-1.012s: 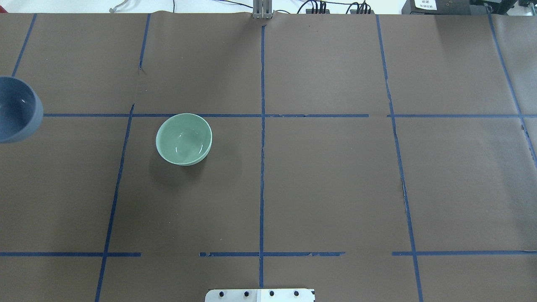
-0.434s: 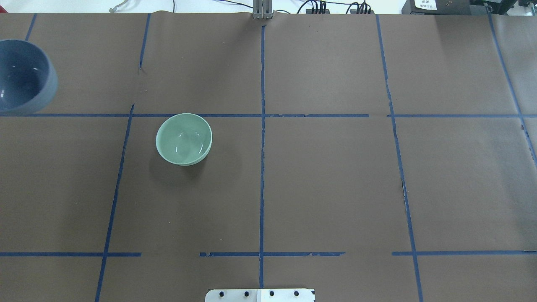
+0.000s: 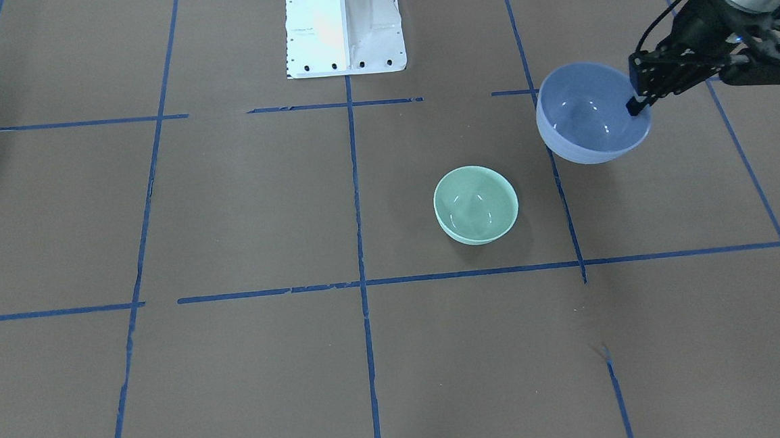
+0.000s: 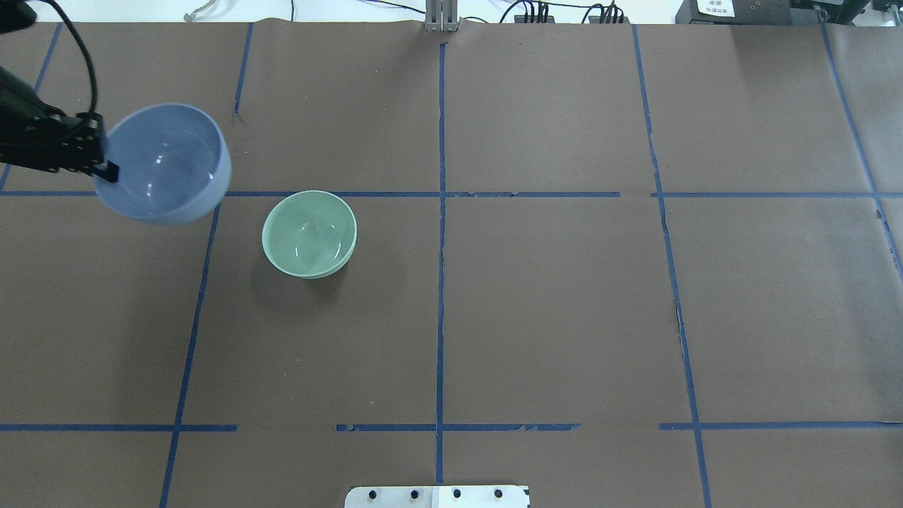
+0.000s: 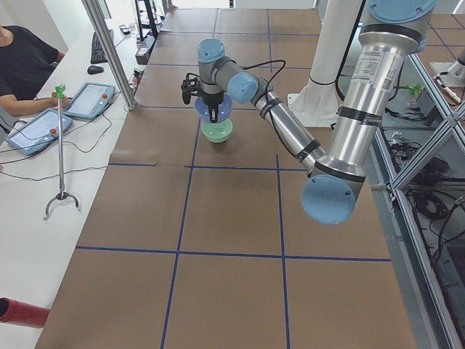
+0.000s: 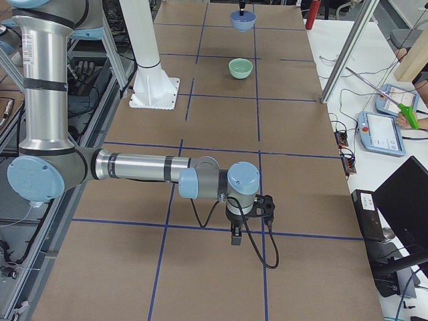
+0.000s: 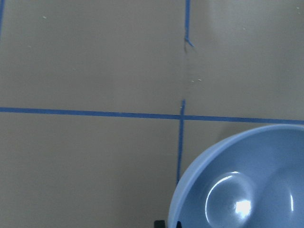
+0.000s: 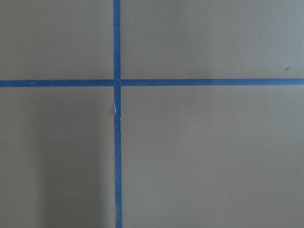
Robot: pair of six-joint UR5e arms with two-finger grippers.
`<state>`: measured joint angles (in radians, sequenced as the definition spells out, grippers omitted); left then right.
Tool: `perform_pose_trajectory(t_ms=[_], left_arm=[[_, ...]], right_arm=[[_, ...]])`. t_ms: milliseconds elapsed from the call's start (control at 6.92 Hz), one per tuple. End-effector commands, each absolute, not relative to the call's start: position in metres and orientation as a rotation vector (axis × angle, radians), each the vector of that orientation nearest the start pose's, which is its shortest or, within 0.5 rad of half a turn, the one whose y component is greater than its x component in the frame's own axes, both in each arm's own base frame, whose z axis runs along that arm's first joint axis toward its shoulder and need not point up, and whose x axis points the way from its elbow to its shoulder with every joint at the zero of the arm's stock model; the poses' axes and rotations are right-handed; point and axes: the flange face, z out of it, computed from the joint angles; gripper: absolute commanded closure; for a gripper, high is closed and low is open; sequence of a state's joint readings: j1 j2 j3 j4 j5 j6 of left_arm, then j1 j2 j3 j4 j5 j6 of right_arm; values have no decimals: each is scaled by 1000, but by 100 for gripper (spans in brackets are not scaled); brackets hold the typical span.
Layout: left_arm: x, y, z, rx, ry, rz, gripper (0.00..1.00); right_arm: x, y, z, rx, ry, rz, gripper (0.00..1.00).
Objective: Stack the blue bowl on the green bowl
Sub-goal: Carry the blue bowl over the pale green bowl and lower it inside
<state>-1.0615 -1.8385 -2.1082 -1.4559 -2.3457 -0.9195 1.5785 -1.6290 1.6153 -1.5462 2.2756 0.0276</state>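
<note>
Your left fingers [image 4: 107, 171] are clamped on the rim of the blue bowl [image 4: 166, 166], at its 9 o'clock edge seen from overhead, holding it up off the worktop [image 4: 564, 317]. The green bowl [image 4: 309, 234] sits upright on the worktop, apart from it, with the blue bowl at its 10 o'clock. Your right fingers [image 6: 235, 239] point down near a tape crossing [image 8: 117, 82]; you cannot tell whether they are open.

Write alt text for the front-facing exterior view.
The left gripper holds a blue bowl by its rim above a brown table gridded with blue tape. An empty green bowl sits on the table nearby, not touching it.
</note>
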Motion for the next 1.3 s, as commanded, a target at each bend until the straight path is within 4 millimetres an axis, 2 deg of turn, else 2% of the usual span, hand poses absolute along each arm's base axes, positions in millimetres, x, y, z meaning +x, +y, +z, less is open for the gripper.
perform_pose_trajectory(t_ms=[0,289,434,578,1157], left_arm=[[272,-476,286,-33,1027,-111,100],[313,-488,315,-21,1057,-120,100],[329,-483,321,-19,1046,-106,100],[338,-479,323,-22,1040,-97,100],[349,-477,320,-28,1042,-79,100]], right_arm=[[72,-467,667,3,-706,30,0],[72,-467,667,3,-704,30,0],[72,-467,667,3,-704,30,0],[72,-467,667,3,-706,30,0],[72,-467,667,3,-706,30,0]])
